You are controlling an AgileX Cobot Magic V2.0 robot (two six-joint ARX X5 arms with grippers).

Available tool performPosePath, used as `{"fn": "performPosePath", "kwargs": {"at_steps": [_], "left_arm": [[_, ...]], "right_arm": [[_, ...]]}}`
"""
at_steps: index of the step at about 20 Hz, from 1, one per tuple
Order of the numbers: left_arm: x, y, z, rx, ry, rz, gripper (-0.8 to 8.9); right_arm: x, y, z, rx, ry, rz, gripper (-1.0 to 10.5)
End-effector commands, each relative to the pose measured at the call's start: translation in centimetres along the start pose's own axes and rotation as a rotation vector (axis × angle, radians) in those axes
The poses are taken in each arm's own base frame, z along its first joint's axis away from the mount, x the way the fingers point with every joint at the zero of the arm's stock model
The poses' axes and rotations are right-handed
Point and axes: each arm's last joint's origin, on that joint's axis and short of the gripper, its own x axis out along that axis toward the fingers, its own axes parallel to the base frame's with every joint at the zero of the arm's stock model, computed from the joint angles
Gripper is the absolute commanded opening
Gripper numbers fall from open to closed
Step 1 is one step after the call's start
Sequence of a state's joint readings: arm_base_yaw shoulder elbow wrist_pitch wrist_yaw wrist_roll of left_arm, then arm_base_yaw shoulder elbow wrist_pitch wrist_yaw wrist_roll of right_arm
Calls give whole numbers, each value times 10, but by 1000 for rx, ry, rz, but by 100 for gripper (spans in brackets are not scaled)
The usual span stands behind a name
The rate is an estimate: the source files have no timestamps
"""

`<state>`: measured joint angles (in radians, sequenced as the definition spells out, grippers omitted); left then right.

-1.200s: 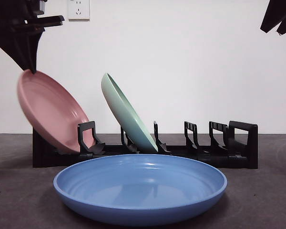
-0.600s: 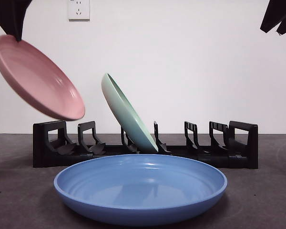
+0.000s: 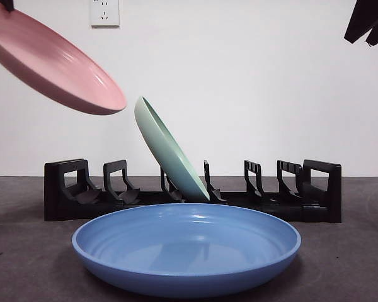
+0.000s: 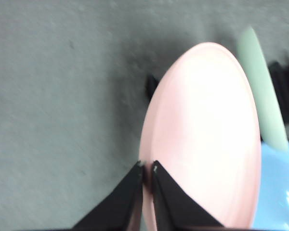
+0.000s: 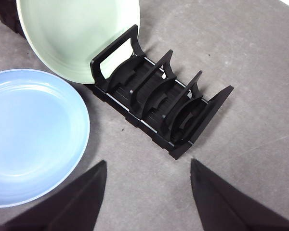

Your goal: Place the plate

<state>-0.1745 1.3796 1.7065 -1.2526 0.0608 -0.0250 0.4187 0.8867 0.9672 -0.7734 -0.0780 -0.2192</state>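
Note:
My left gripper (image 4: 147, 168) is shut on the rim of a pink plate (image 4: 207, 139). In the front view the pink plate (image 3: 50, 60) hangs tilted at the top left, well above the left end of the black dish rack (image 3: 69, 189). A green plate (image 3: 167, 151) stands leaning in a middle slot of the rack. It also shows in the right wrist view (image 5: 77, 33) and in the left wrist view (image 4: 262, 91). My right gripper (image 5: 147, 166) is open and empty, high above the right end of the rack (image 5: 159, 106).
A large blue plate (image 3: 186, 245) lies flat on the dark table in front of the rack. It also shows in the right wrist view (image 5: 31, 134). A wall socket (image 3: 104, 11) is on the white wall behind.
The pink plate has been lifted out of the rack's left slot and carried up and to the left, turning flatter. The right arm has not moved.

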Motion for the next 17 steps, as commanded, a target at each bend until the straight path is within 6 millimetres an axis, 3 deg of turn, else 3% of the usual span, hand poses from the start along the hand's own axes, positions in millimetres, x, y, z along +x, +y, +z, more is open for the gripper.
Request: {"fn": "performPosePath", "kwargs": {"at_steps": [1, 8, 17], "left_arm": [[3, 1, -17, 4, 1, -34, 15], [13, -2, -80, -54, -27, -194, 15], [49, -5, -152, -256, 22, -376, 15]], "right_arm": [[-2, 0, 4, 6, -18, 0, 277], [-2, 0, 4, 6, -18, 0, 277], [-2, 0, 3, 7, 0, 2, 277]]}}
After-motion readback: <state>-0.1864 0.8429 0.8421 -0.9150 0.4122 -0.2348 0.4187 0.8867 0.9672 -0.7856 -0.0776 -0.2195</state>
